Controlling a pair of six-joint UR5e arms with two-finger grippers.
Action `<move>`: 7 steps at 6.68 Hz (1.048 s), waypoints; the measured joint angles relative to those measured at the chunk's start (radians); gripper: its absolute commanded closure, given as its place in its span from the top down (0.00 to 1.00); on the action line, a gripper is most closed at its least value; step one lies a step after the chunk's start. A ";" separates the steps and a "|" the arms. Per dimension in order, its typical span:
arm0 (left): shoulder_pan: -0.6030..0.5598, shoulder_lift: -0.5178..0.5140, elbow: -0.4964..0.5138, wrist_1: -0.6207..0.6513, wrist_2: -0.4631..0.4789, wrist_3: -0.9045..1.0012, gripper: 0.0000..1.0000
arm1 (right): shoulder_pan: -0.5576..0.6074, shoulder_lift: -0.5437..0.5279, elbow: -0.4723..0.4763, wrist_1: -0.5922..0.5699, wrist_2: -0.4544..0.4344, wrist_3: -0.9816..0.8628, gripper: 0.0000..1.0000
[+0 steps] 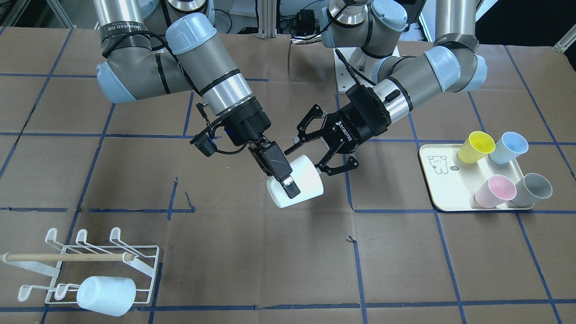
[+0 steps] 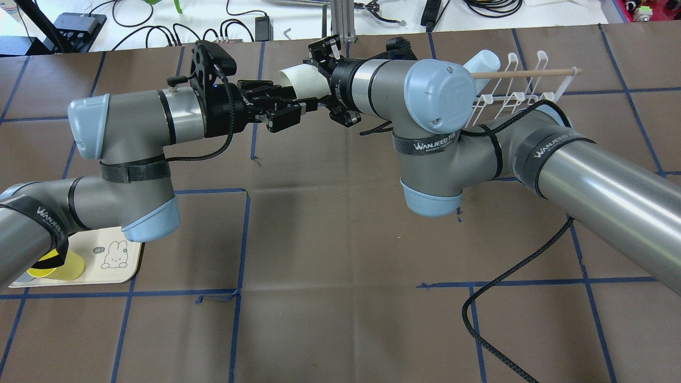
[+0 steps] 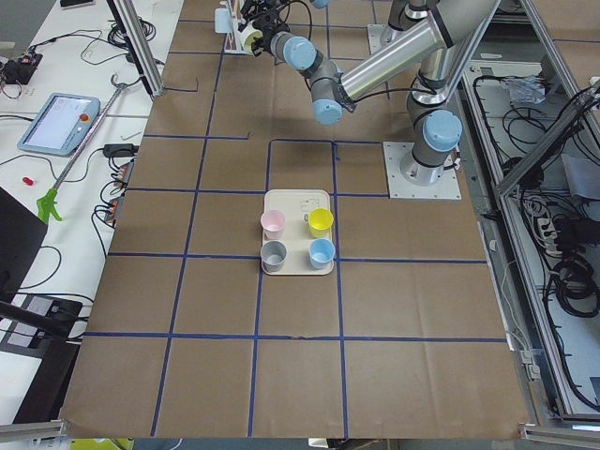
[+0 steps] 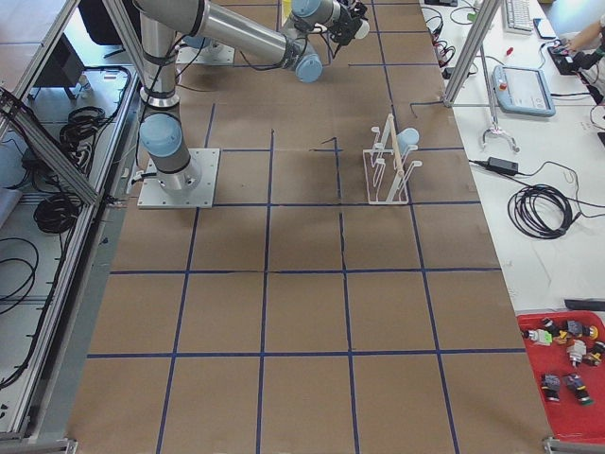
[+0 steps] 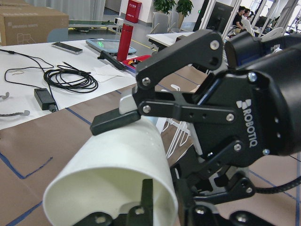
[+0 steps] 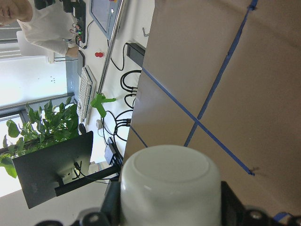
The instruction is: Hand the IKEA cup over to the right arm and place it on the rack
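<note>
The right gripper (image 1: 288, 180) pinches the white cup (image 1: 308, 177) in the middle of the picture. The left gripper (image 1: 315, 155) is partly open. It should pull back straight, not bumping the rim.

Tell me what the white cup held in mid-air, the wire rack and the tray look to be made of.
The white cup: likely plastic, going by the opaque, smooth, low-gloss wall and thin rim.
The rack: probably white-coated metal wire, as it is thin bent rods, with a bare light wooden dowel.
The tray: cream plastic or melamine, it seems; smooth, with a rounded rim and a printed cartoon.
</note>
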 measured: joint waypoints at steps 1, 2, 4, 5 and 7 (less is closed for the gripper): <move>0.004 0.002 0.000 0.009 0.003 -0.026 1.00 | 0.000 -0.001 -0.002 0.000 0.000 -0.001 0.30; 0.014 0.006 0.000 0.013 0.005 -0.068 1.00 | -0.002 0.000 -0.003 -0.002 0.000 -0.005 0.29; 0.089 0.028 -0.007 0.011 0.007 -0.112 1.00 | -0.019 0.003 -0.003 -0.012 -0.001 -0.030 0.29; 0.145 0.057 -0.022 0.004 0.008 -0.119 1.00 | -0.048 0.003 -0.004 -0.020 -0.003 -0.063 0.29; 0.200 0.096 -0.032 -0.043 0.129 -0.126 1.00 | -0.141 0.000 -0.009 -0.075 -0.008 -0.210 0.29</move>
